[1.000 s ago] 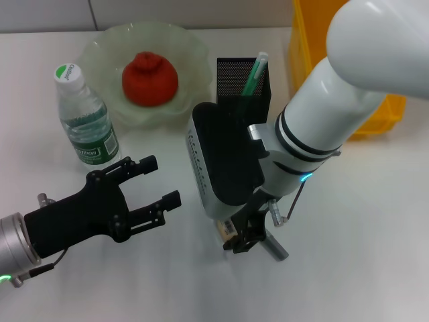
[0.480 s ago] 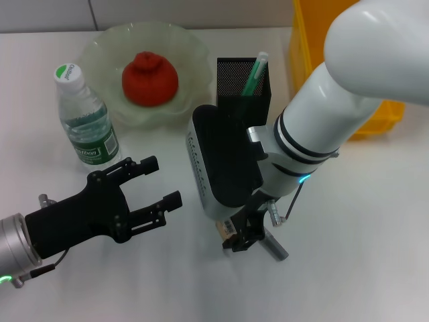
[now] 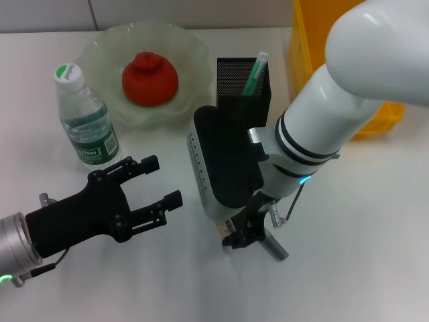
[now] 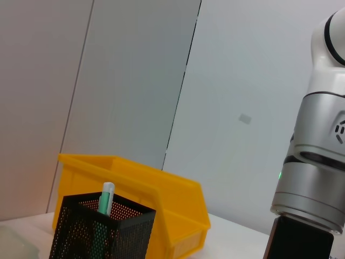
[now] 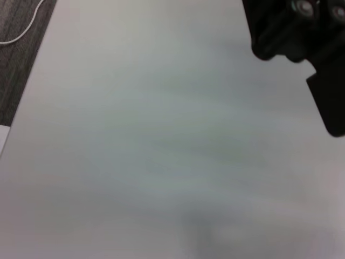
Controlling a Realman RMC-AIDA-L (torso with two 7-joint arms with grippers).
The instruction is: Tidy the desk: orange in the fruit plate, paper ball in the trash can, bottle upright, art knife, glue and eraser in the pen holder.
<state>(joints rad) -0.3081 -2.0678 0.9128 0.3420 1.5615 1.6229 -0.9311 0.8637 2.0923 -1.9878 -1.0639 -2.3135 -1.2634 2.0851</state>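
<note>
Right gripper (image 3: 239, 235) of mine pinches the eraser (image 3: 228, 230) near the desk's (image 3: 375, 235) front edge.
Left gripper (image 3: 153, 181) hovers wide open, holding nothing; pen holder (image 3: 242, 82) stands toward the far edge.

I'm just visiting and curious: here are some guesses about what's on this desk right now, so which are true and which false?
1. The orange lies in the fruit plate. True.
2. The bottle lies on its side. False: it stands upright, cap on top.
3. A green stick pokes out of the pen holder. True.
4. The left gripper grips the bottle. False: it hangs open near the bottle, holding nothing.
5. The right gripper is low over the table, near the front. True.
6. The trash can stands left of the plate. False: it stands right of the pen holder.
</note>
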